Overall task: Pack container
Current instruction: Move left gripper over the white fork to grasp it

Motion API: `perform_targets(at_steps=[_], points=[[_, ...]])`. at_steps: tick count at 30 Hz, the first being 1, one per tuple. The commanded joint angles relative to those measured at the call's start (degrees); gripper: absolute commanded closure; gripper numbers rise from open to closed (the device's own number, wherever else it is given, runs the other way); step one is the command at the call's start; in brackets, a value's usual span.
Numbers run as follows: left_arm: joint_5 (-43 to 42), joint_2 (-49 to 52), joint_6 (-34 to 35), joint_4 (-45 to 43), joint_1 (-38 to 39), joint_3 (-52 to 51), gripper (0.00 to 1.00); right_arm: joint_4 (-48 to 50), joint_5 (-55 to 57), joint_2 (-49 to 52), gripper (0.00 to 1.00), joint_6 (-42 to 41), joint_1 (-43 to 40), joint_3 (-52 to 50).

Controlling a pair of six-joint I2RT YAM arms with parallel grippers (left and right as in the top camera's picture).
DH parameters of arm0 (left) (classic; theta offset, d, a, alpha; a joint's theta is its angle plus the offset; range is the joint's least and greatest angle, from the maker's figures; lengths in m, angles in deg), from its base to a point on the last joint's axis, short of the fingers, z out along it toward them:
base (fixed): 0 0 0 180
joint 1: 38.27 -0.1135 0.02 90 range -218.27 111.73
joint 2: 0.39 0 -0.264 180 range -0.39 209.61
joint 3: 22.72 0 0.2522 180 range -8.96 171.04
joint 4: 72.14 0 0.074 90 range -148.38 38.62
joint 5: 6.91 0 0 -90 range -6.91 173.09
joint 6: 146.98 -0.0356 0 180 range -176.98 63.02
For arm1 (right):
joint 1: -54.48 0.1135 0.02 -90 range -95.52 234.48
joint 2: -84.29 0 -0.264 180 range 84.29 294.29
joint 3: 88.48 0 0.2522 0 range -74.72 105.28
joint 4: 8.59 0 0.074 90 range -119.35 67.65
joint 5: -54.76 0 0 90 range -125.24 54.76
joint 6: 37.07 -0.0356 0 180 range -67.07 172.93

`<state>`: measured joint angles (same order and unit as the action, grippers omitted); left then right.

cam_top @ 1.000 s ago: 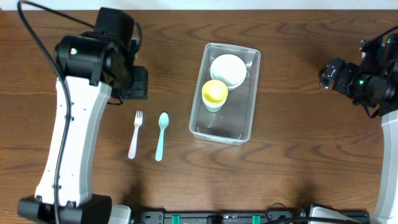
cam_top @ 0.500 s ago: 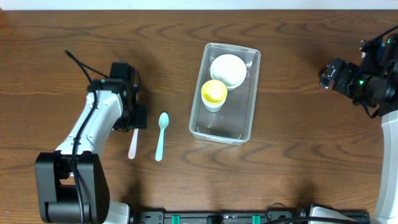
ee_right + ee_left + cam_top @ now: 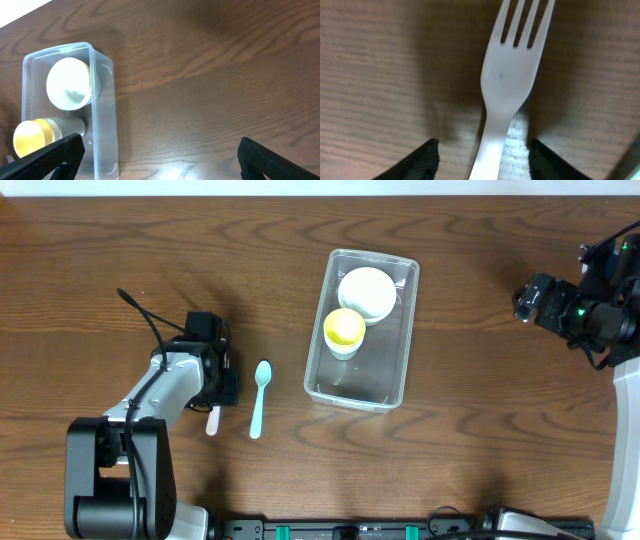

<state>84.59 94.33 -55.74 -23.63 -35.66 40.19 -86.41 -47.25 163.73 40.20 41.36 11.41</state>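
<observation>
Under the left gripper (image 3: pixel 221 383), overhead hides most of the fork (image 3: pixel 512 75); wrist view shows jaws apart astride it, seemingly not touching. Right gripper (image 3: pixel 160 160) spread wide.

No legible text or labels anywhere.

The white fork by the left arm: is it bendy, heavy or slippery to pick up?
The fork looks like thin moulded plastic, so probably light and a bit flexible. It lies flat on the table, so the left gripper, open astride its narrow handle, may find little to pinch. Its smooth surface could slip.
</observation>
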Motion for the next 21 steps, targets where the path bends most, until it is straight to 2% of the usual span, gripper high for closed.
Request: perform_targets(at_steps=[1, 3, 5, 12, 14, 17, 21], points=[[0.0, -0.3, -0.6, -0.7, -0.3, -0.3, 0.51, 0.0, -0.2, 0.0, 0.01, 0.8, -0.6, 0.3], [0.0, -0.3, -0.6, -1.2, -0.3, -0.7, 0.67, 0.0, -0.2, 0.0, 0.01, 0.8, -0.6, 0.3], [0.0, -0.3, -0.6, -1.6, -0.3, -1.3, 0.76, 0.0, -0.2, 0.0, 0.01, 0.8, -0.6, 0.3], [0.0, -0.2, -0.6, -3.0, -0.3, -3.3, 0.78, 0.0, -0.2, 0.0, 0.01, 0.8, -0.6, 0.3], [0.0, -0.2, -0.6, -3.0, -0.3, -3.4, 0.81, 0.0, -0.2, 0.0, 0.01, 0.8, -0.6, 0.3], [-1.8, -0.3, -0.6, -2.6, -0.3, -3.0, 0.94, 0.0, -0.2, 0.0, 0.01, 0.8, -0.6, 0.3], [-4.5, -1.7, -0.6, 2.3, 0.0, 0.9, 0.94, 0.0, -0.2, 0.0, 0.01, 0.8, -0.6, 0.3]])
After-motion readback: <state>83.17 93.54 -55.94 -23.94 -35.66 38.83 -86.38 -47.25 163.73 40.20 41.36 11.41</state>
